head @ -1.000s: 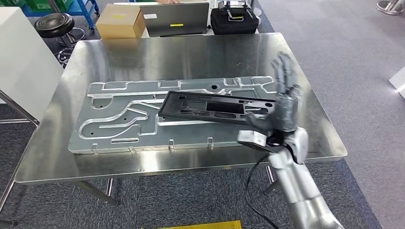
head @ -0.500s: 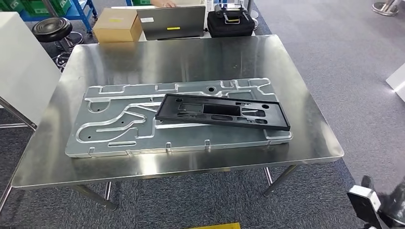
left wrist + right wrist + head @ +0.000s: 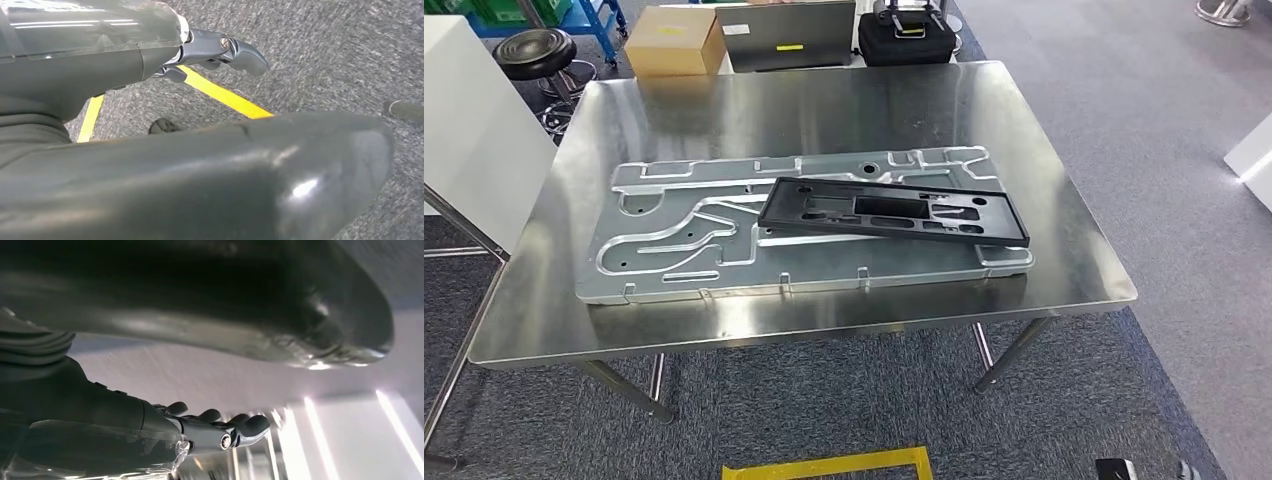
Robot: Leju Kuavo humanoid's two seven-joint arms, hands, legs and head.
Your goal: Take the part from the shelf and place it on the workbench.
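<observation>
Part: the black frame (image 3: 894, 212) lies flat on the big grey metal plate (image 3: 684, 240), toward the plate's right end, no hand on it; its cut-outs show the plate beneath.
Plate: rests on the steel workbench (image 3: 824, 110), long side running left to right.
Left hand: the left hand (image 3: 220, 50) hangs over grey carpet (image 3: 325, 45) crossed by yellow tape (image 3: 225, 95); its fingers look loosely extended and hold nothing, though much of it is hidden behind its own cover.
Right hand: the right hand (image 3: 220, 427) has its fingers stretched out side by side, nothing in them; the background is blurred and bright.
Behind the bench: cardboard box (image 3: 674, 40), laptop (image 3: 789, 35) and black case (image 3: 909, 35), the last two cut off by the top edge.
Far left: black stool (image 3: 534, 50), partly hidden.
</observation>
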